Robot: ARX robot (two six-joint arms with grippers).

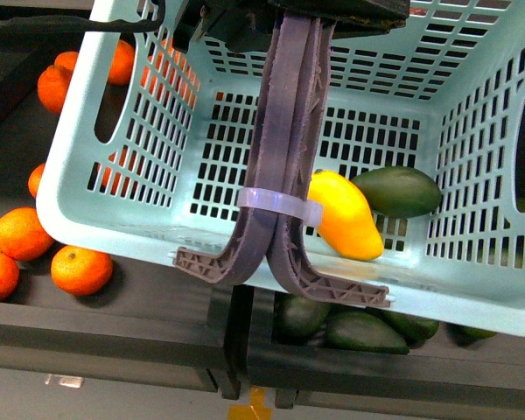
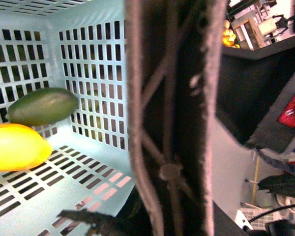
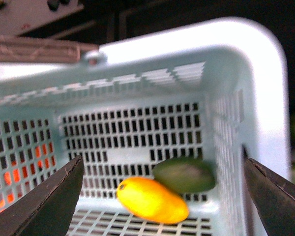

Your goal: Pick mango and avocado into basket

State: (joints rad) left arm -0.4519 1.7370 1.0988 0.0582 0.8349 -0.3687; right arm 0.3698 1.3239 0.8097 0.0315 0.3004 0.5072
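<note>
The light blue basket (image 1: 79,219) hangs in the air, filling the front view. My left gripper (image 1: 296,16) is shut on its two brown-purple handles (image 1: 284,131), which are tied with a white zip-tie (image 1: 280,206). The yellow mango (image 1: 343,214) and the dark green avocado (image 1: 398,191) lie side by side, touching, on the basket floor near one corner. They also show in the left wrist view, the mango (image 2: 14,146) and the avocado (image 2: 42,105). My right gripper (image 3: 162,201) is open and empty, out of the front view.
Several oranges (image 1: 22,232) lie in a dark shelf tray at the left, below and behind the basket. More avocados (image 1: 359,331) lie in the tray under the basket's front edge. The dark tray fronts (image 1: 114,337) run along the bottom.
</note>
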